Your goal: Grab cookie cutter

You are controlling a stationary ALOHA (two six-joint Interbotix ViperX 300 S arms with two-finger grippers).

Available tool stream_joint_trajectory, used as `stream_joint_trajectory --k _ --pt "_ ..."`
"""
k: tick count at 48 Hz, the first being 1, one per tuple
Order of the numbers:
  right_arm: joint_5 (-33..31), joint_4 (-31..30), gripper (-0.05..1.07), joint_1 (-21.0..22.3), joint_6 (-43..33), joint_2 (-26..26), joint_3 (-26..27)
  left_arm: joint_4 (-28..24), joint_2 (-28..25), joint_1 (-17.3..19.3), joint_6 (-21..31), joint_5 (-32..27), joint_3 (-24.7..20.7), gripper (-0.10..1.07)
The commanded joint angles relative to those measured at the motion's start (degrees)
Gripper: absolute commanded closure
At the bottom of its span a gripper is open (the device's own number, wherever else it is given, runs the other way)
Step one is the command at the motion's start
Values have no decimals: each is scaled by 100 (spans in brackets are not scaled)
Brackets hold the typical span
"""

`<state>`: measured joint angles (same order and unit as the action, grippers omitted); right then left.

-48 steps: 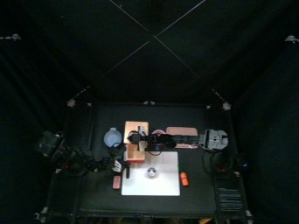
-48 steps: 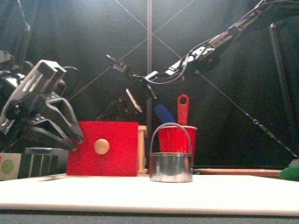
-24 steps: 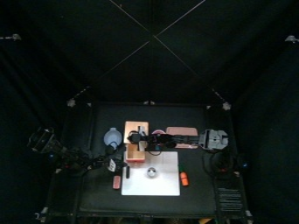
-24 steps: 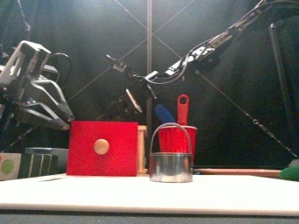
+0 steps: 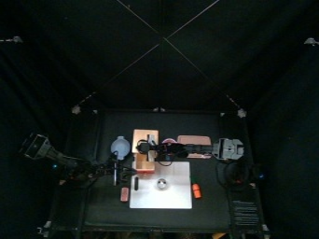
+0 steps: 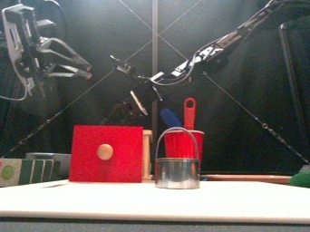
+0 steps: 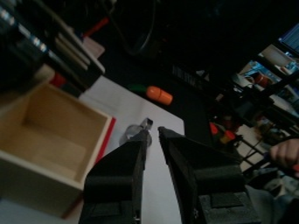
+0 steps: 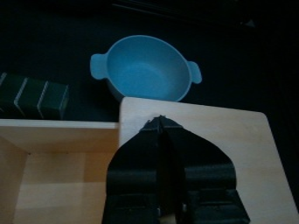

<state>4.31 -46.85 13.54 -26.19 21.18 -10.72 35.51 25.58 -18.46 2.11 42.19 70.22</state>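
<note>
The cookie cutter (image 6: pixel 179 171) stands on the white mat (image 5: pixel 176 197) beside the wooden box (image 6: pixel 107 153). The left gripper (image 6: pixel 58 56) hangs high; its jaws are parted. The right gripper (image 8: pixel 162 123), clenched on nothing, hovers over the box. Best to open wide, come straight down and pinch the rim.

A robot lab: black curtains (image 5: pixel 159 56) pen a small table (image 5: pixel 212 219).
</note>
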Motion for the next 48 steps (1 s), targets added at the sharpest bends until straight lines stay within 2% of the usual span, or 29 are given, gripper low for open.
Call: stream_joint_trajectory --k 1,6,10,19,26,32,48 --pt "-62 18 76 -35 -26 -290 79 -281 237 97 -369 53 -141 35" --pt "-53 35 76 -79 -35 -413 149 -624 562 141 -905 53 -158 35" --pt "-53 35 76 -114 -35 -554 220 -650 765 141 -1195 44 -149 35" --pt "-26 114 76 -229 -114 -958 343 -650 923 193 -1468 0 -62 35" --pt "-53 475 76 -466 -97 -1424 141 -668 932 229 -1556 -35 -26 35" --pt "-53 782 76 -615 -105 -1907 -325 -756 923 229 -1696 -70 -18 35" --pt "70 1696 76 -1020 -97 -3727 -2399 -914 923 316 -1767 -255 -18 35"
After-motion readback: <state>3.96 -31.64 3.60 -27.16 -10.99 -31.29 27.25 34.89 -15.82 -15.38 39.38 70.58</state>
